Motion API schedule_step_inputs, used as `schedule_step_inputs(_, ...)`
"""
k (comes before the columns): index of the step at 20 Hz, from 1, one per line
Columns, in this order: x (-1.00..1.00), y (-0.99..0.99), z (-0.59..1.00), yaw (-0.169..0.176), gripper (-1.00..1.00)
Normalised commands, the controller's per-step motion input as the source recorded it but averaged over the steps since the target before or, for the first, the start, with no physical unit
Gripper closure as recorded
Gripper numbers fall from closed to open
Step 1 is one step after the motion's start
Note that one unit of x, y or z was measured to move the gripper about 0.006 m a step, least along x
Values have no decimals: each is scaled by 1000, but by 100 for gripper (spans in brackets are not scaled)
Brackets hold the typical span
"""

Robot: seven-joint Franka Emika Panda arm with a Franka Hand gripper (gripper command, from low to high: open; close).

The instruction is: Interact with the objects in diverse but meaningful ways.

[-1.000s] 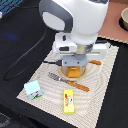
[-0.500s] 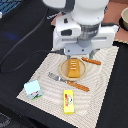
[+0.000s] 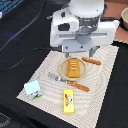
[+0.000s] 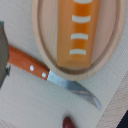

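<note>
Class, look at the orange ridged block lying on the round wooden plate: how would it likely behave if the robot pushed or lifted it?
The orange block lies flat and long on the plate, so it would probably slide, not roll or tip. Its crisp edges suggest it is stiff. The plate's raised rim might stop a sideways push.

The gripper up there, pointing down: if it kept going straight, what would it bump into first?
Probably the orange-yellow ridged block lying on the round wooden plate. The wrist view looks straight down at it, though the exact line is unclear.
</note>
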Motion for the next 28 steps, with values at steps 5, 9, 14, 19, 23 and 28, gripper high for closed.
schedule_step_inputs(5, 90, -762, 0, -20, -100)
schedule_step_inputs(9, 157, -709, 0, -10, -100)
schedule_step_inputs(14, 138, -751, -33, -26, -100)
schedule_step_inputs(19, 343, -627, -14, -19, -100)
schedule_step_inputs(23, 468, -498, -9, 0, -100)
schedule_step_inputs(28, 478, -418, -57, -6, -100)
